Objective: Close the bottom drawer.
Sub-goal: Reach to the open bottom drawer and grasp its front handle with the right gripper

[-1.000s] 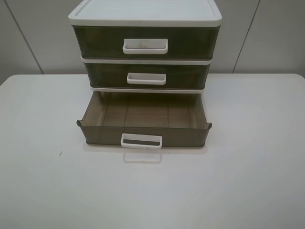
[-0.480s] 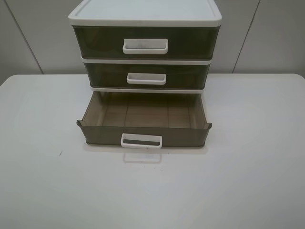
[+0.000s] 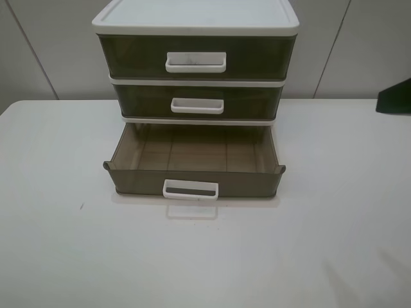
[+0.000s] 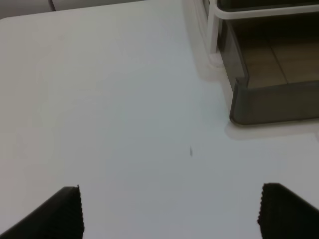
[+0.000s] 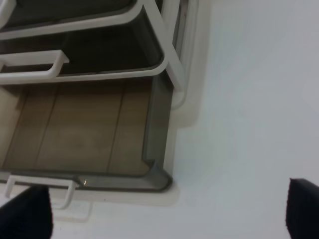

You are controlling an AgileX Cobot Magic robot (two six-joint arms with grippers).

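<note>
Now a dark shape [image 3: 393, 98] pokes in at the right edge of the high view. It was not there a moment ago. I cannot tell which part of the robot it is. Nothing else has moved.

The bottom drawer [image 3: 192, 156] is pulled far out toward the front. It is see-through brown plastic, and its floor shows lines running front to back. A small white handle [image 3: 190, 190] sits in the middle of its front. The drawer is the lowest part of the drawer unit [image 3: 192, 16], which has a white frame and a white lid. Above it, the middle drawer [image 3: 141, 101] and the top drawer [image 3: 128, 58] are pushed in. Each has a white handle too.

The unit stands at the back of a white worktop [image 3: 64, 250]. A tiny dark speck [image 3: 81, 206] lies on the worktop, near the drawer's left front corner.

The left end effector [image 4: 169, 214] is open, with its two black fingers [image 4: 60, 214] far apart. It is over the bare worktop, apart from the bottom drawer [image 4: 279, 102], and its view shows the drawer's left front corner and the speck [image 4: 191, 152].

The right end effector [image 5: 169, 209] is open too, with its fingers [image 5: 25, 214] spread wide. Its view looks down on the right front corner of the bottom drawer [image 5: 84, 134].
</note>
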